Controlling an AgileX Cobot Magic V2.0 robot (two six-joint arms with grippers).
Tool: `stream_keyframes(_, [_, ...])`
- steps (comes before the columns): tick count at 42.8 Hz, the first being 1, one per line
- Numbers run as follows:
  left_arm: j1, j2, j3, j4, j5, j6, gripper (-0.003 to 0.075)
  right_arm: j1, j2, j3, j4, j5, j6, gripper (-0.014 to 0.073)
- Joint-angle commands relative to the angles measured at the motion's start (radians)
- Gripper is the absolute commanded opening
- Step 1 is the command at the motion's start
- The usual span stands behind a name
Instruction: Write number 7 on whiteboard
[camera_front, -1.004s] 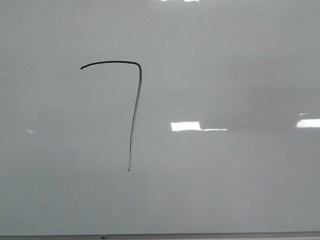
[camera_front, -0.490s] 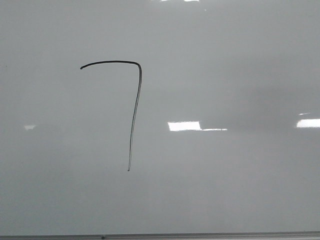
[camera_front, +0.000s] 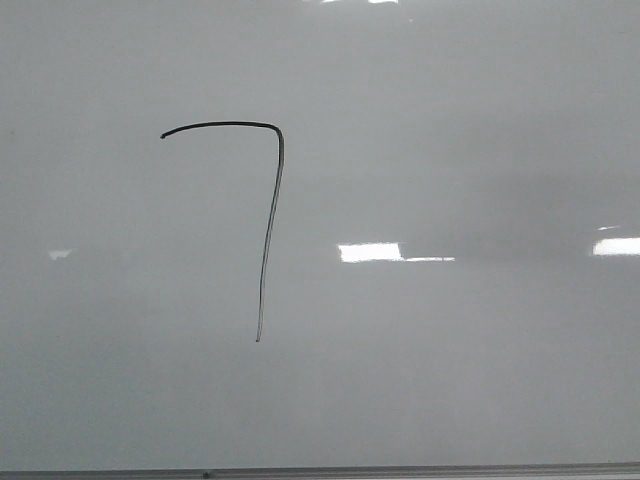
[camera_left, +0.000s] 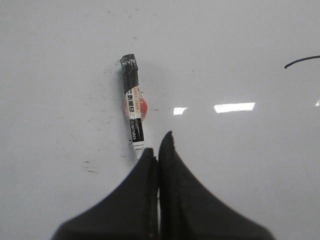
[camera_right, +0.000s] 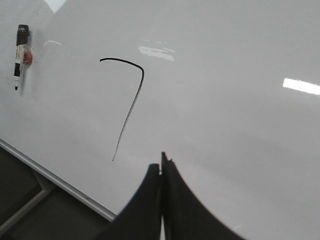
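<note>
Left of centre on the whiteboard (camera_front: 480, 120), the 7 (camera_front: 268, 220) looks complete; marker (camera_left: 132, 106) parked, both end effectors (camera_left: 157, 145) (camera_right: 161, 164) closed, empty.

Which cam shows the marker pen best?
Left wrist view: the marker lies on the whiteboard just beyond the shut left gripper, label and cap clear. Right wrist view shows it small and far off, beyond the drawn 7. Front view does not show it.
</note>
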Motion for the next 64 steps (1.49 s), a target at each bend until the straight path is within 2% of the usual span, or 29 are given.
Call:
stream_keyframes(1, [-0.009, -0.013, 0.004, -0.003, -0.091, -0.010, -0.0020, -0.007, 0.002, -0.027, 0.018, -0.053, -0.004, -0.0068])
stream_keyframes(14, [-0.009, -0.013, 0.004, -0.003, -0.091, -0.010, -0.0020, -0.007, 0.001, -0.013, 0.013, -0.087, -0.004, -0.0068])
stream_keyframes(21, [-0.007, -0.013, 0.004, -0.003, -0.091, -0.010, -0.0020, -0.008, -0.048, 0.042, -0.107, -0.175, 0.022, -0.0068])
stream_keyframes(23, [-0.007, -0.013, 0.004, -0.003, -0.091, -0.010, -0.0020, -0.017, -0.079, 0.068, -0.173, -0.202, 0.089, -0.0068])
stream_keyframes(31, [-0.007, -0.013, 0.004, -0.003, -0.091, -0.010, -0.0020, -0.132, -0.215, 0.183, -0.482, -0.276, 0.529, -0.0068])
stream_keyframes(36, [-0.007, -0.013, 0.004, -0.003, -0.091, -0.010, -0.0020, -0.196, -0.300, 0.252, -0.610, -0.275, 0.678, -0.0068])
stream_keyframes(50, [-0.007, -0.013, 0.004, -0.003, -0.091, -0.010, -0.0020, -0.297, -0.466, 0.425, -0.620, -0.292, 0.696, -0.0068])
stream_keyframes(64, [-0.007, -0.013, 0.004, -0.003, -0.091, -0.010, -0.0020, -0.318, -0.482, 0.429, -0.620, -0.282, 0.696, -0.0068])
